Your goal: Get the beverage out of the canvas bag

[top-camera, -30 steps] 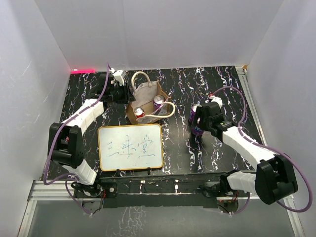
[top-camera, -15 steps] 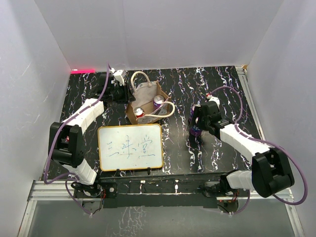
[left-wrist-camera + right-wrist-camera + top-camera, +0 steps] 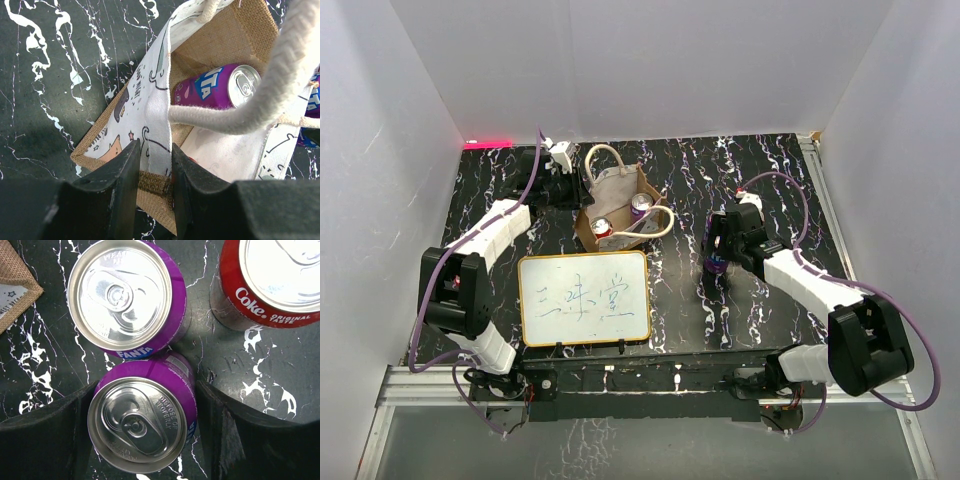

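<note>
The beige canvas bag (image 3: 618,192) stands open at the back of the table, with a purple can (image 3: 641,205) and a red can (image 3: 603,229) inside. My left gripper (image 3: 576,192) is shut on the bag's left rim. In the left wrist view the fingers (image 3: 125,170) pinch the bag's wall (image 3: 152,107), with a purple Fanta can (image 3: 215,87) and a cream handle (image 3: 240,112) beyond. My right gripper (image 3: 147,425) is shut on an upright purple Fanta can (image 3: 140,425), low over the table to the right of the bag (image 3: 718,262).
Beside the held can stand another purple Fanta can (image 3: 125,295) and a red Coke can (image 3: 270,280). An orange-framed whiteboard (image 3: 585,298) lies in front of the bag. White walls enclose the black marbled table (image 3: 770,180).
My right gripper has kept the purple can in about the same place, beside the other cans. The left gripper and the bag have not moved.
</note>
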{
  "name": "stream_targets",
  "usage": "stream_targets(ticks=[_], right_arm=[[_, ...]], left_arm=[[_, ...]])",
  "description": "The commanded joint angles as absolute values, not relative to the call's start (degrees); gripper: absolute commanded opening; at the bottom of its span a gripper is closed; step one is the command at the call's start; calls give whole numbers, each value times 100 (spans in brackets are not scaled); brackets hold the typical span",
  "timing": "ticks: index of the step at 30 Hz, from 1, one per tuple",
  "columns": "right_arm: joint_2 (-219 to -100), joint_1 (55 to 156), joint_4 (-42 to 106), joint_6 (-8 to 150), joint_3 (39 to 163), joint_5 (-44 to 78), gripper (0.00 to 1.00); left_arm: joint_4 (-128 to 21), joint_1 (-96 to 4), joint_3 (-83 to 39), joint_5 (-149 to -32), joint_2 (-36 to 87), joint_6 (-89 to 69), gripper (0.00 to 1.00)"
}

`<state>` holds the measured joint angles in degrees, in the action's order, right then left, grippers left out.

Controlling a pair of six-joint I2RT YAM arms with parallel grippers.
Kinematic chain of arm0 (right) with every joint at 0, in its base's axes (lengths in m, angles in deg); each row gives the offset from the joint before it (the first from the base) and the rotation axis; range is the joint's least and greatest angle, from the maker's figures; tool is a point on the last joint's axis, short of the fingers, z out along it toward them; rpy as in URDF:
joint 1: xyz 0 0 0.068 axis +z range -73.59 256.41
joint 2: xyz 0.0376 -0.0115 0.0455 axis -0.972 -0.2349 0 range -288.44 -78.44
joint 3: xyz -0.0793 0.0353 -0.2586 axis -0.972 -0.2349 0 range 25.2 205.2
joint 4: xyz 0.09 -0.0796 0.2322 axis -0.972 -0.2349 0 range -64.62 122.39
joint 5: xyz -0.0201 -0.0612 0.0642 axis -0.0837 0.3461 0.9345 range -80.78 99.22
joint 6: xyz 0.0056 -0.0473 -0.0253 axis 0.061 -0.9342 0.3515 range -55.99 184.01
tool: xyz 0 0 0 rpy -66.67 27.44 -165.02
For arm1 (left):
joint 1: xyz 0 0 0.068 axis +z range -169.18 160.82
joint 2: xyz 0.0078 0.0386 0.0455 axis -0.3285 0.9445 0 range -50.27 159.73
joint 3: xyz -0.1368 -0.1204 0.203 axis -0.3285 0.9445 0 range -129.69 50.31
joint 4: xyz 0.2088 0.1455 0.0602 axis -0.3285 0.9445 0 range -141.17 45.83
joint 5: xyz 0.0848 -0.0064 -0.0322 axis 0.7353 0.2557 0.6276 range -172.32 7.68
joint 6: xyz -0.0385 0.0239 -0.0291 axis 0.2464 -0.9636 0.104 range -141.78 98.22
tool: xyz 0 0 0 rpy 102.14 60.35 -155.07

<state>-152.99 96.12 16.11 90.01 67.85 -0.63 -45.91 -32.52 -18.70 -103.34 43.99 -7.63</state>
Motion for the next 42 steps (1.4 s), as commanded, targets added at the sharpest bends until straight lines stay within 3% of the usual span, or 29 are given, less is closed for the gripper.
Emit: stream_targets(ticks=[1, 4, 5, 15, 22, 31, 42], right_arm=[[-15092, 9559, 1917, 8797, 7152, -84, 76], [-14892, 9562, 1803, 8653, 7143, -125, 97], [-14823, 9566, 1765, 8606, 7143, -158, 99], [-13965, 9560, 1376, 8232, 7258, -273, 100], [-13901, 9563, 1349, 8093, 7849, 621, 100], [-14812, 9902, 1456, 7864, 9089, 1886, 97], [-16574, 11033, 1379, 7612, 10536, 1788, 94]], left_arm=[[-4436, -3288, -2034, -10412, 4316, -753, 27], [-4448, -3282, -2026, -10418, 4288, -749, 27], [-4449, -3287, -2026, -10420, 4278, -744, 27], [-4474, -3285, -2012, -10462, 4232, -728, 27], [-4524, -3291, -1952, -10478, 4170, -719, 27], [-4592, -3289, -1897, -10474, 4093, -736, 26], [-4807, -3296, -1745, -10529, 3883, -780, 10]])
